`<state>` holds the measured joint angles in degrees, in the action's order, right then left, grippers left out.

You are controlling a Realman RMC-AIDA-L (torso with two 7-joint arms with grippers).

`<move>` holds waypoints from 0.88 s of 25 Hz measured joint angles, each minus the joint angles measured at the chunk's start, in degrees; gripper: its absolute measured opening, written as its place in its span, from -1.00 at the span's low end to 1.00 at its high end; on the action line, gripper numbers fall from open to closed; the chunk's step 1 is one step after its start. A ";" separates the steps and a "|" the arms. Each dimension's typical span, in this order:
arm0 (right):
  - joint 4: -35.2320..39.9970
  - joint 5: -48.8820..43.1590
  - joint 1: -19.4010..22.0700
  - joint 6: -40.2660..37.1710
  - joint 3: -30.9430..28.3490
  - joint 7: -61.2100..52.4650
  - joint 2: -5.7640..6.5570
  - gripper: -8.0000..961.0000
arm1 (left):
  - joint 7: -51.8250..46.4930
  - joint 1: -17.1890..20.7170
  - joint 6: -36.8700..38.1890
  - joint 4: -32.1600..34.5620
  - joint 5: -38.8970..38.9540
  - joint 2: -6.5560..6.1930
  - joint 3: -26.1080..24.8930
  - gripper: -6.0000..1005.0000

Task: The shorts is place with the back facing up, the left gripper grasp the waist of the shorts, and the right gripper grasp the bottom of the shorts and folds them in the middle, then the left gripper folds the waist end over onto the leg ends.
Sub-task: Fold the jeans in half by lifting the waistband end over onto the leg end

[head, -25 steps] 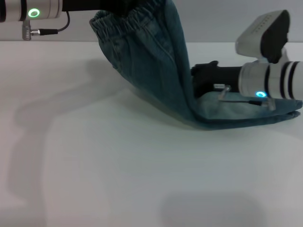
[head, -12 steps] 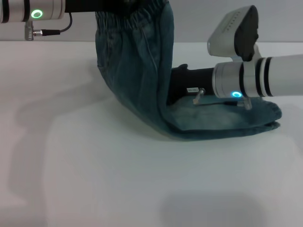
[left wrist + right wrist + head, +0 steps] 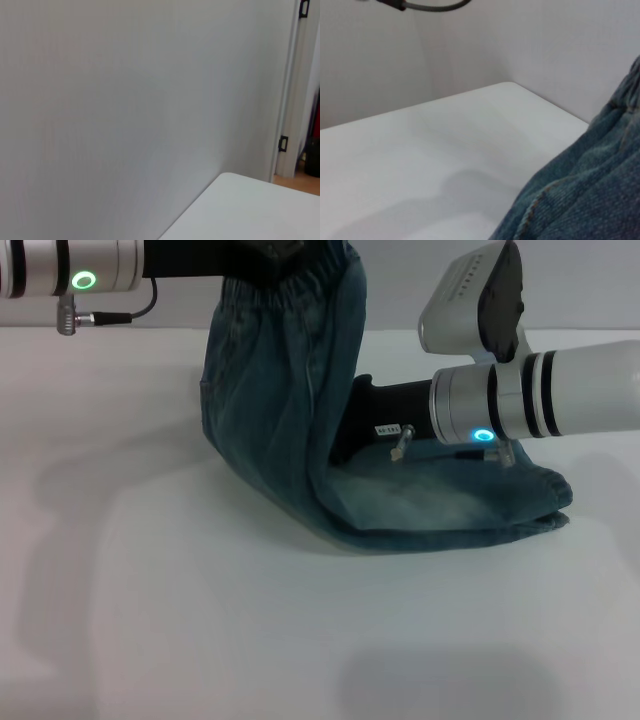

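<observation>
Denim shorts [image 3: 290, 420] drape in a curve on a white table [image 3: 200, 620], already folded lengthwise into a narrow strip. The gathered waist [image 3: 295, 280] is lifted high at the back of the scene, clamped in the left gripper [image 3: 265, 252], whose arm reaches in from the left with a green ring light glowing. From there the fabric hangs down and bends toward the right, so its long axis runs from raised waist to the leg ends [image 3: 545, 505] lying flat on the tabletop. The right gripper [image 3: 350, 430] comes in from the right, low over the flat part; its tips are hidden behind the hanging cloth, so whether it grips anything cannot be told.
</observation>
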<state>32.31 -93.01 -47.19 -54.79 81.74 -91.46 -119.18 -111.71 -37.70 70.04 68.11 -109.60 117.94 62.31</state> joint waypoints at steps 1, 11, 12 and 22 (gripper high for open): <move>-0.39 -0.14 0.37 0.39 -0.14 0.00 0.13 0.08 | 0.00 0.00 0.00 0.00 0.00 0.00 0.00 -0.93; 0.84 -0.57 6.95 3.36 -5.91 -0.73 1.39 0.08 | 0.00 0.77 0.01 -0.07 0.10 0.00 0.10 -0.93; 1.59 -0.57 8.06 4.23 -7.52 -0.90 1.47 0.08 | 0.00 0.77 0.01 -0.07 0.10 0.00 0.10 -0.93; 10.24 1.94 17.11 13.60 -21.21 0.54 0.44 0.08 | 0.00 0.79 -0.14 -0.10 3.19 0.03 3.97 -0.88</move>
<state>42.55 -91.08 -30.08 -41.19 60.53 -90.92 -118.73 -111.70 -36.91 69.90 68.01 -106.41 117.97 66.29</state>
